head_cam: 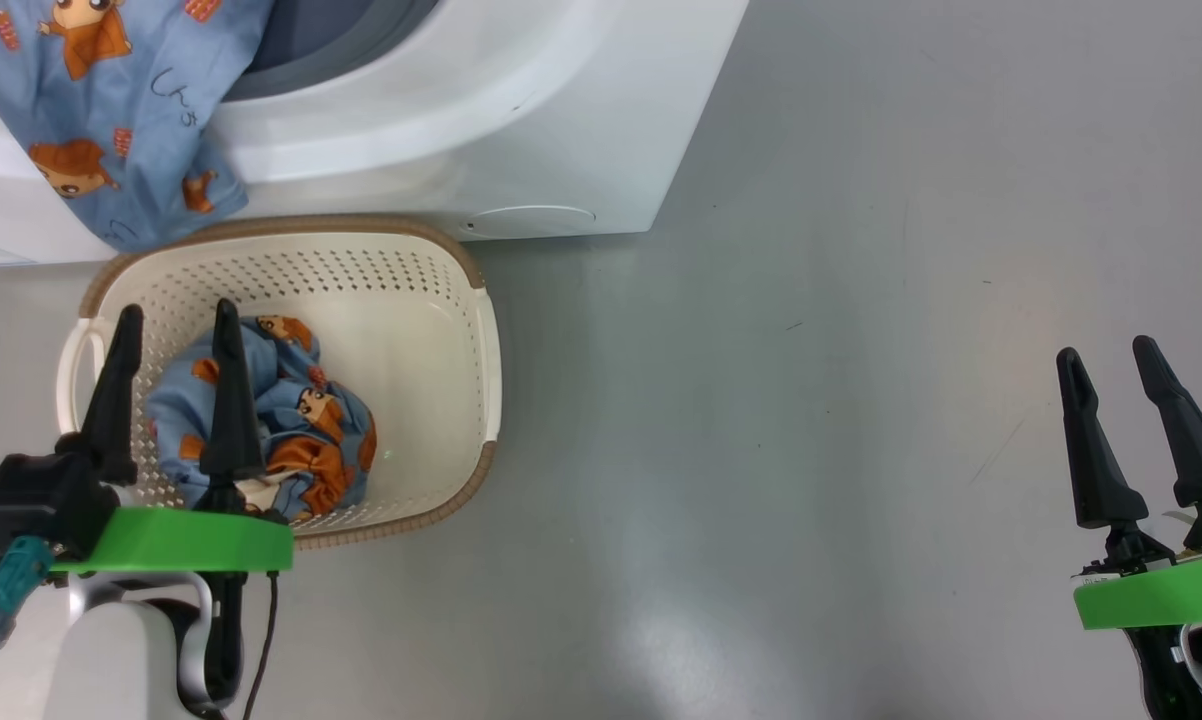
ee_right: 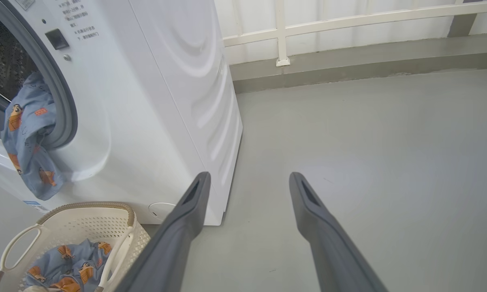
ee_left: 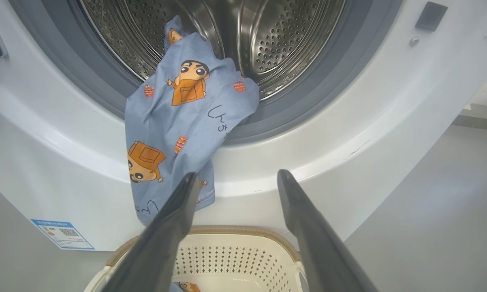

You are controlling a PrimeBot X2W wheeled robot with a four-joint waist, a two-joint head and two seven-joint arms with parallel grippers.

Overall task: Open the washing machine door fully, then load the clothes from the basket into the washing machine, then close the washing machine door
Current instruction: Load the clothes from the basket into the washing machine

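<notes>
Far left, at the mouth of the washing machine: one piece of the clothes lies half in. Its upper end crosses the grey gasket toward the steel drum, and its lower end hangs down the white front to about the rim of the basket. Whether it touches the rim I cannot tell.

Near left: my left gripper hovers over the basket's left half, jaws released and spread wide, grasping nothing. Beneath them a second bundle sits crumpled against the basket's near-left wall.

Handling, as I judge it: the fabric is light, limp and not fragile. It should drape and trail rather than keep any shape. The bundle is best pinched deep at its highest folds, so that several layers gather between the jaws. The hanging piece is best taken close to the gasket, since a grip at the hem would leave most of it dangling outside.

Right: bare grey floor. My right gripper waits there, jaws likewise released and empty, well apart from the basket.
</notes>
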